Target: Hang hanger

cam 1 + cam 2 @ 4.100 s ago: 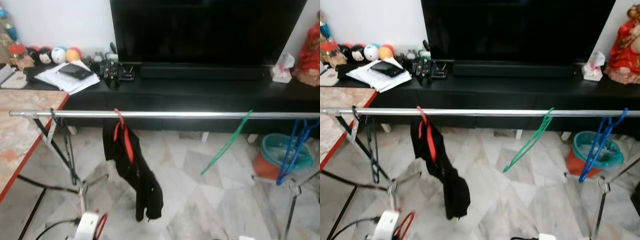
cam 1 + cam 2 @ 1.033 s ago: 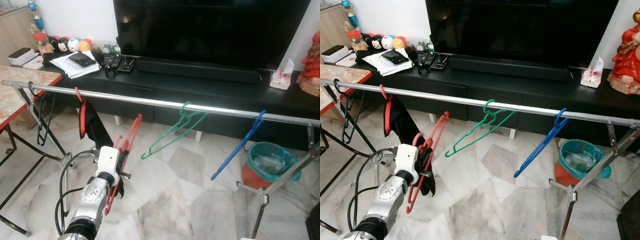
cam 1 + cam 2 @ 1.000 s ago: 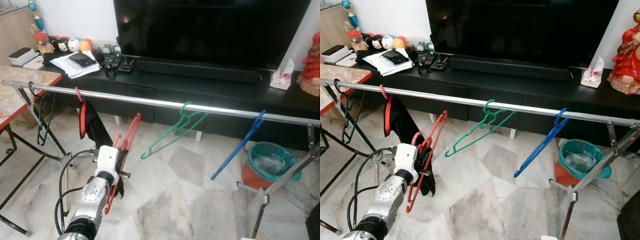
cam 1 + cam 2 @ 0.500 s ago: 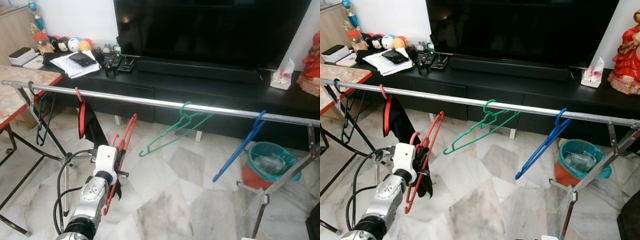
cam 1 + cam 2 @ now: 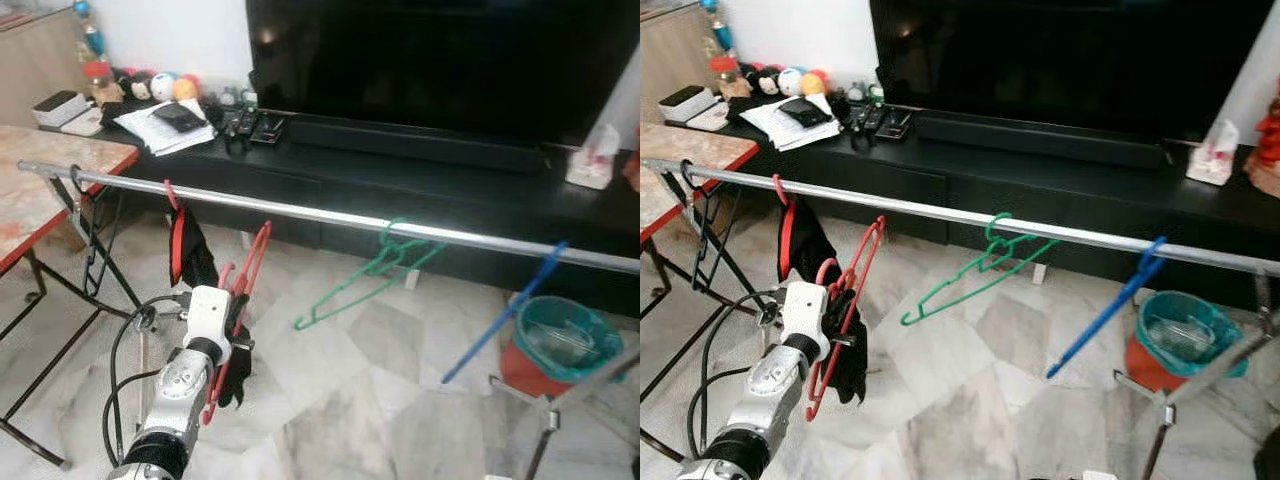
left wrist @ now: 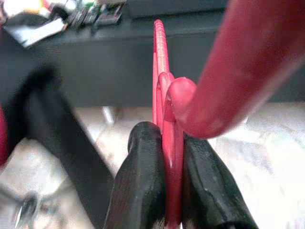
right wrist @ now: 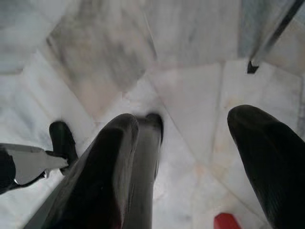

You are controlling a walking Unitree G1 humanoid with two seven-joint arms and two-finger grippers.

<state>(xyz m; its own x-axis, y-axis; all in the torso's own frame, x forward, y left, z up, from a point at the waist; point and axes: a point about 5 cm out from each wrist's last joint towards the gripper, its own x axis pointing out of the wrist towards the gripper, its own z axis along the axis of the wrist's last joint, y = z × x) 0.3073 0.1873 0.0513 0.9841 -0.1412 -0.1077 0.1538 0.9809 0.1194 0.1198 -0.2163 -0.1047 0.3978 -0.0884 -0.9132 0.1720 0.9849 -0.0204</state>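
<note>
Marble floor [image 5: 400, 410] spread pale and open under the rail and out toward the right. Nearest, left gripper [image 6: 166, 191] clamped tight on red hanger [image 5: 238, 300], fingers [image 6: 138, 186] pressing both sides of its flat body; held below and just short of the rail, tilted, hook end up, not yet on it. Right gripper [image 7: 190, 157] hung over bare floor, fingers spread apart, nothing between them. Beyond, silver rail [image 5: 940, 214] crossed the room with black garment [image 5: 195, 262] near its left end, green hanger [image 5: 980, 262] at mid-span, blue hanger [image 5: 1110, 300] toward the right end. Free stretch of rail between garment and green hanger. Farther back, black TV stand [image 5: 1060, 170]. Compared with half a second earlier, whole scene shifted rightward.
</note>
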